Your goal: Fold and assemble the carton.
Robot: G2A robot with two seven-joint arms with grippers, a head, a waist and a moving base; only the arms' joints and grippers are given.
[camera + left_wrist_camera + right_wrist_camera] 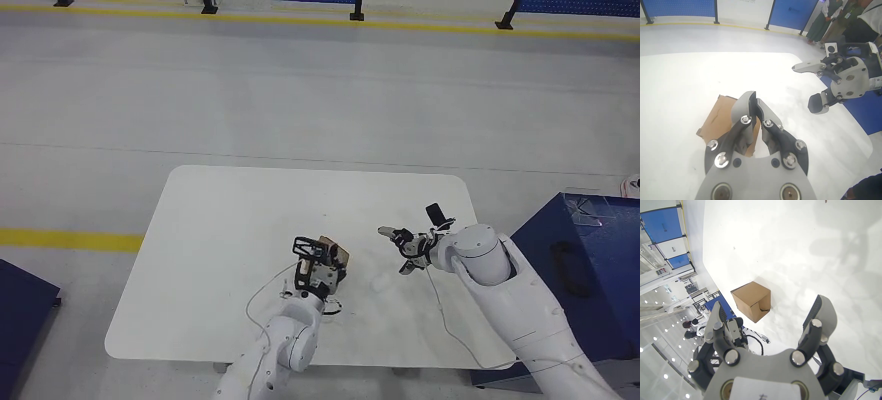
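Observation:
A small brown carton (751, 298) stands folded into a box on the white table (230, 250), near its front middle. One side flap (762, 308) sits slightly ajar with a small tear. My left gripper (755, 102) hovers over the carton (719, 117), fingers shut together with nothing seen between them. In the top view the left gripper (312, 250) is right beside the carton (335, 256). My right gripper (393, 250) hangs a short way to the carton's right, open wide and pointing at it, with nothing in it. Its fingers (804, 67) show spread in the left wrist view.
A dark blue cabinet (590, 270) stands off the table's right edge and another blue block (20, 300) off the left. Bare table surface lies behind and to the left of the carton.

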